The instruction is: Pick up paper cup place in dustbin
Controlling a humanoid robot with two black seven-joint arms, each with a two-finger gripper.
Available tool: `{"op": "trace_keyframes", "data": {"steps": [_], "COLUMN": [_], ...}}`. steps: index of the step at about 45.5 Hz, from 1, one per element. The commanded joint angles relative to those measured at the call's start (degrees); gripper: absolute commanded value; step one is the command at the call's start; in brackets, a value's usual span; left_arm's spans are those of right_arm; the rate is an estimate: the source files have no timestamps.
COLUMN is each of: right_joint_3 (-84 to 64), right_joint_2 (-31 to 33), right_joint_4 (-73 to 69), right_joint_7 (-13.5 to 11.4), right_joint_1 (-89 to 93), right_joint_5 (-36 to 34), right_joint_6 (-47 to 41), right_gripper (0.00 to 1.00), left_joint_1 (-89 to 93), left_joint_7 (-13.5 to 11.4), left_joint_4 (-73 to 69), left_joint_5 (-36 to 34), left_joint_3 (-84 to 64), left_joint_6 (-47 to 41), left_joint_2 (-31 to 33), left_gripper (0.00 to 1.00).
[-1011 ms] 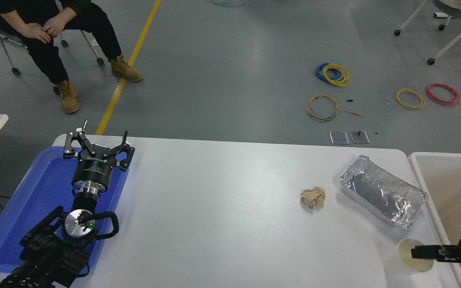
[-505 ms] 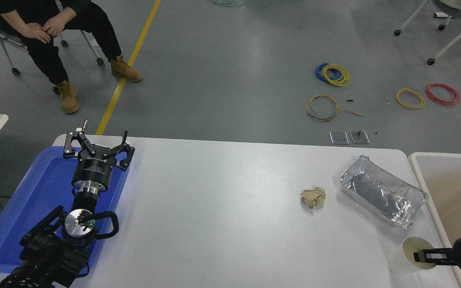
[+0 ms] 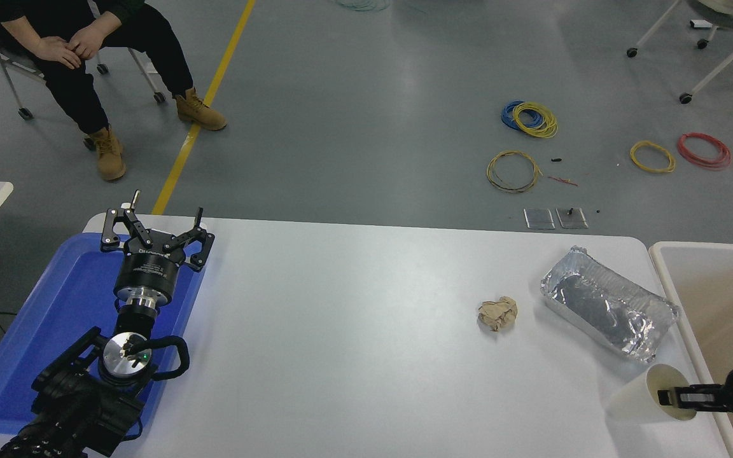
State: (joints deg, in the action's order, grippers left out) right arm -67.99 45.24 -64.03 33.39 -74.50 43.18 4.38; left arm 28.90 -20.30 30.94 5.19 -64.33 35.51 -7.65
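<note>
The right arm enters low from the right edge and reaches leftward, nearly level. The right gripper (image 3: 670, 397) pinches the rim of the paper cup (image 3: 643, 397), one finger inside its mouth. The cup is tilted, its mouth facing right, at the near right corner of the white table (image 3: 354, 331), just beside the dustbin (image 3: 675, 286) and near the foil tray (image 3: 608, 304). A crumpled paper ball (image 3: 497, 313) lies left of the tray. The left gripper (image 3: 153, 226) is parked over the blue tray (image 3: 42, 318), fingers spread.
</note>
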Motion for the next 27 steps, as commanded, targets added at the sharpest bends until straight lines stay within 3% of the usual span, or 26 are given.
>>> {"op": "trace_keyframes", "data": {"steps": [1, 27], "right_joint_3": [-8.65, -13.14], "right_joint_2": [0.28, 0.37], "right_joint_4": [-2.76, -6.37], "right_joint_7": [3.08, 2.73], "right_joint_1": [-14.25, -49.50], "right_joint_5": [-0.29, -0.29], "right_joint_6": [-3.32, -28.37], "right_gripper": [0.00, 0.00], "left_joint_1": [-0.07, -0.07], "left_joint_7": [0.00, 0.08], "left_joint_4": [0.00, 0.00], "left_joint_5": [0.00, 0.00], "left_joint_3": [0.00, 0.00], "left_joint_6": [0.09, 0.00], "left_joint_2": [0.00, 0.00], "left_gripper": [1.00, 1.00]}}
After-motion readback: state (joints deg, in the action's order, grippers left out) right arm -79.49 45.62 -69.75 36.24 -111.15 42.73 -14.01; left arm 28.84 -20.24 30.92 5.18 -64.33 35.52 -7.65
